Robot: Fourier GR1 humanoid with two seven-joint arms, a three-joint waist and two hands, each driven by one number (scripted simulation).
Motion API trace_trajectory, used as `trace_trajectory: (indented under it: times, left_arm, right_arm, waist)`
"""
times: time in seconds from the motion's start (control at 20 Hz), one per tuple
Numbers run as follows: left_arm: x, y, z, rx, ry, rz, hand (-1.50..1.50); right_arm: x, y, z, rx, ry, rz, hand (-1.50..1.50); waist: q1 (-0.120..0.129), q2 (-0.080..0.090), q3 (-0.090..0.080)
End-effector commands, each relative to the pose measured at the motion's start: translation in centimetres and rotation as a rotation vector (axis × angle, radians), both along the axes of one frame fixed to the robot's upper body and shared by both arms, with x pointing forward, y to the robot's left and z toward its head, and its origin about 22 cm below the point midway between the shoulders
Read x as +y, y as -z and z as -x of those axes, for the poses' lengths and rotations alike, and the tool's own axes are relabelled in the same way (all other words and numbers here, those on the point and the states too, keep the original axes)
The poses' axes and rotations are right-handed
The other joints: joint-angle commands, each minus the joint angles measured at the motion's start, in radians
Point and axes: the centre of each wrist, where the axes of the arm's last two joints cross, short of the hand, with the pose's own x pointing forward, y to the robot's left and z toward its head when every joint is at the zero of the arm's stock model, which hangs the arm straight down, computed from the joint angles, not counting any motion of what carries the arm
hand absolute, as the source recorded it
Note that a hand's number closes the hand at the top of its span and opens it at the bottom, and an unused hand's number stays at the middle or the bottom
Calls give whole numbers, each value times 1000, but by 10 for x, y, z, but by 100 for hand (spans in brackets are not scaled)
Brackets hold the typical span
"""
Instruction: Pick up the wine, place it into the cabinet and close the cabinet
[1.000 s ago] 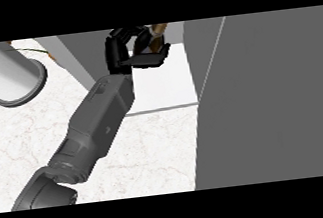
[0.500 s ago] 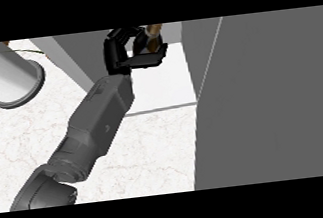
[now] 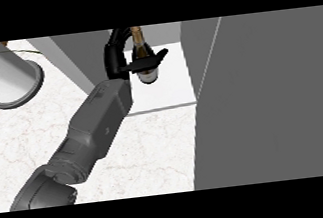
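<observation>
The wine bottle [image 3: 147, 71] is dark with a gold-foiled neck and stands upright inside the open cabinet, over its white shelf floor [image 3: 173, 87]. My left hand [image 3: 123, 60] reaches in from the lower left and is curled round the bottle. Its fingers arc along the bottle's left side and its thumb [image 3: 153, 59] crosses the front. The hand hides part of the bottle's body. My right hand shows nowhere in the head view.
The cabinet's open grey door [image 3: 282, 97] fills the right side, its broad face in view beside the shelf. The cabinet's grey left wall [image 3: 77, 55] stands close to my forearm. A white cylinder [image 3: 1, 74] stands on the marble counter [image 3: 147, 153] at the far left.
The hand with the bottle has shifted only slightly within the cabinet. More of the bottle's lower body now shows below the thumb.
</observation>
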Motion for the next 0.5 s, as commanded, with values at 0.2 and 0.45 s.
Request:
trace_trajectory:
  times: [0.2, 0.45]
  left_arm:
    - [18, 22, 8, 35, -38, -92, -150]
    - [19, 16, 5, 19, -59, -138, -150]
  right_arm:
    - [0, -6, 8, -10, -21, -31, -150]
    - [1, -3, 7, -17, -24, -12, -150]
  waist:
    - [-3, 6, -2]
    - [-14, 10, -2]
